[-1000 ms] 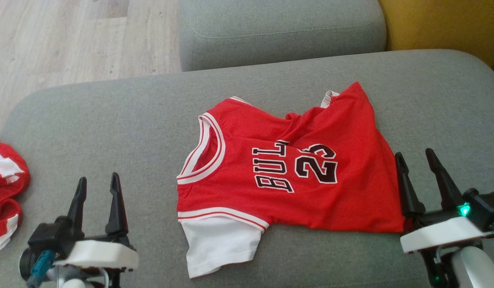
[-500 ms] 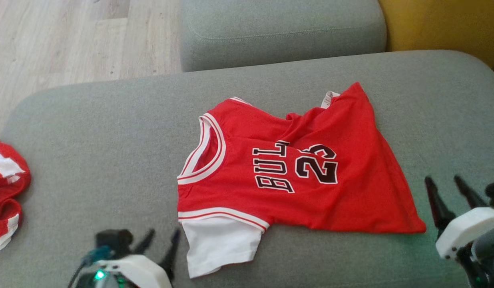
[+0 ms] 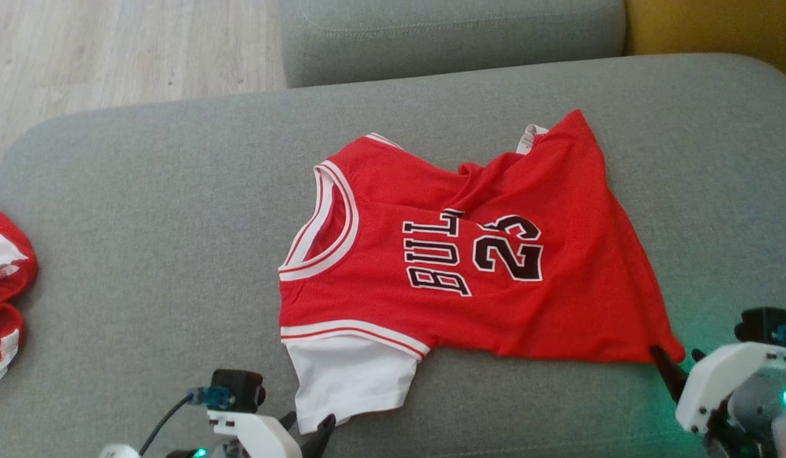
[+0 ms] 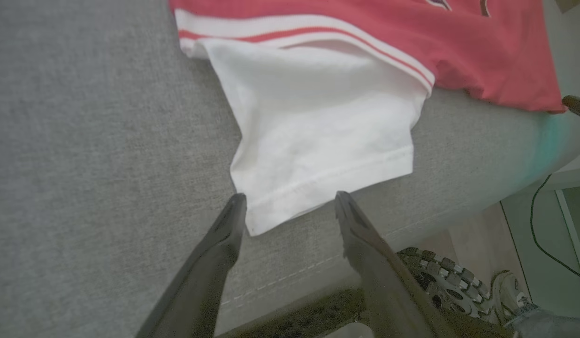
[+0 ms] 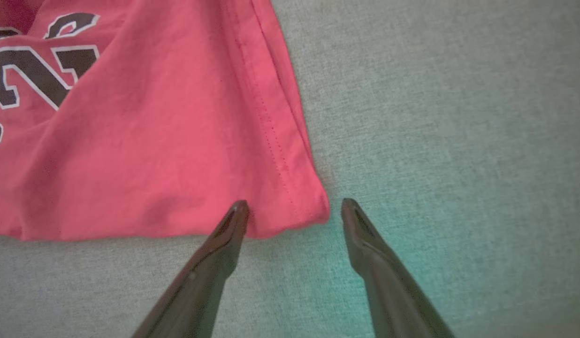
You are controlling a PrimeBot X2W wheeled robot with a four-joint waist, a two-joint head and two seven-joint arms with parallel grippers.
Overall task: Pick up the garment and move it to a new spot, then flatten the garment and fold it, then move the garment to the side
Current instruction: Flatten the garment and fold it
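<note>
Nearest to us, the left jaws stand apart and low at the front edge of the grey cushion (image 3: 145, 222). The free end of the white sleeve (image 4: 318, 131) lies between their two tips, and nothing is clamped. In the left wrist view, past the cushion's front edge, we see something that may be a shoe (image 4: 459, 291), but it is blurred there. The right jaws are also apart and hold nothing. They are at the near right corner of the garment (image 3: 469, 267), and in the right wrist view the red hem corner (image 5: 299, 206) lies between the tips, one tip at the cloth's edge and the other over bare cushion. The garment is a red jersey with white trim, black letters and the number 23. It lies spread on the middle of the cushion, neck opening toward our left and hem toward our right, with some folds in its far part. At the left edge of the cushion lies another red and white cloth (image 3: 2, 286), well apart from the jersey. Behind are a second grey cushion (image 3: 450, 32), a wooden floor (image 3: 113, 51) to its left and a yellow surface (image 3: 717, 25) to its right.
</note>
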